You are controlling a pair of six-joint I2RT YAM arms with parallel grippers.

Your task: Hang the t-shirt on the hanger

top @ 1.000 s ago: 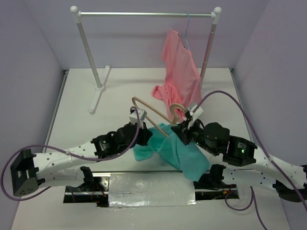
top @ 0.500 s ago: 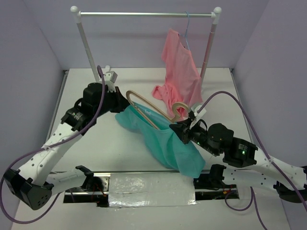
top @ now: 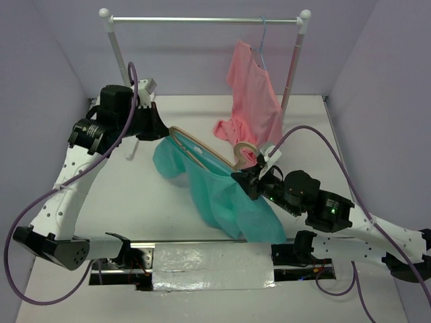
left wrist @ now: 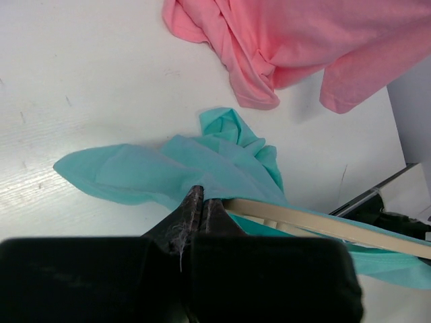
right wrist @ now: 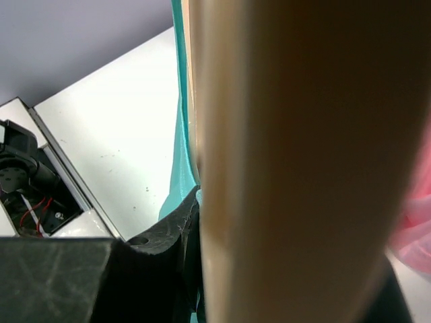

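In front of the garment rack, near its left post, the left gripper had its fingers pressed together on a fold of the t-shirt. In the left wrist view the pinched cloth spread out from the fingertips, over the white table.

The hanger hung in the air in front of the rack, between the two grippers. Its long axis ran slantwise from the left gripper, on the side of the rack's left post, down to the right gripper, forward of the right post. The blunt shoulder end pointed toward the left post. The curved hook lay at the right end, just beside the heap of the pink shirt that drooped from a blue wire hanger on the rack's rail.

The teal cloth was drawn over the hanger's left shoulder and sagged from its lower arm toward the near table edge, away from the rack.

The right gripper was clamped on the hanger near the hook. In its wrist view the blurred wood filled the frame beside one dark finger, with a strip of teal cloth alongside.
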